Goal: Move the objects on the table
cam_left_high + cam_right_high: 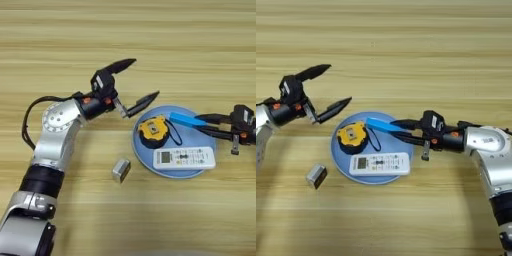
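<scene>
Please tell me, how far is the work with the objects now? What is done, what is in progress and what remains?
Already on the light-blue plate: the tape measure and the white remote. In hand: the right pincer holds the blue bar over the plate's far edge, apparently not released. Left: the metal block lies on the table beside the plate, untouched; the left pincer is open, beyond the plate.

Robot test bench, likely lab. Evidence: light wooden table with plank bands fills whole frame; unrelated small items staged centre-right on round blue plate: tape measure, white remote; no room visible beyond tabletop.
</scene>
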`<state>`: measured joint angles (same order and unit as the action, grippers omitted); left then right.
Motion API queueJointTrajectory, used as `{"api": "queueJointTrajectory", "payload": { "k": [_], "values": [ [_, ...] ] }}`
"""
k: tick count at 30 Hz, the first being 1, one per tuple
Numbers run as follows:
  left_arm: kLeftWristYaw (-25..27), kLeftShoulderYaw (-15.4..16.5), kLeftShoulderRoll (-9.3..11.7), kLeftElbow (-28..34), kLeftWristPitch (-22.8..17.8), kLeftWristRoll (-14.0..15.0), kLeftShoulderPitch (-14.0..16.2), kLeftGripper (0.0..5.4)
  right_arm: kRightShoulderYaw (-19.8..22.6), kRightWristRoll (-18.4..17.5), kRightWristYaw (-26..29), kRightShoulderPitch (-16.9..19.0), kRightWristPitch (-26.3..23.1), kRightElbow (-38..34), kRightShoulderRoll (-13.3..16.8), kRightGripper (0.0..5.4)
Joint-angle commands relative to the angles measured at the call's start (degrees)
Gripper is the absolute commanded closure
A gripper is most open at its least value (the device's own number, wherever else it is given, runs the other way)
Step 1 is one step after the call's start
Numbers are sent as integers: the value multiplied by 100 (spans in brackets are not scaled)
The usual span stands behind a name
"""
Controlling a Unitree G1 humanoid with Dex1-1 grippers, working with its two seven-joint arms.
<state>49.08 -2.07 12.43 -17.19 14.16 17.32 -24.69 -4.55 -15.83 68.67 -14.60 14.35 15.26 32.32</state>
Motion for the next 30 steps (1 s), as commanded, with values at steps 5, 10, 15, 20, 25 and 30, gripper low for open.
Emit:
{"api": "queueJointTrajectory", "payload": {
  "k": [5,10,15,20,25,30],
  "values": [
    [-1572,795,-222,-747,445,-187,-710,0,-96,408,-455,98,91,303,-163,461],
    [-2587,1251,-164,-1338,783,-386,-981,0,-125,624,-778,28,63,500,-236,461],
    [-2887,1317,-98,-1729,1076,-583,-934,0,-139,813,-1073,-49,17,658,-276,461],
    [-3009,1346,-118,-2013,1271,-647,-750,0,-142,939,-1336,-167,-5,842,-346,461],
    [-3012,1317,-178,-2071,1273,-617,-496,0,-171,1013,-1528,-267,-40,884,-422,461],
    [-2945,1229,-191,-1984,1247,-655,-176,0,-216,1042,-1592,-321,-96,782,-453,461]
  ]
}}
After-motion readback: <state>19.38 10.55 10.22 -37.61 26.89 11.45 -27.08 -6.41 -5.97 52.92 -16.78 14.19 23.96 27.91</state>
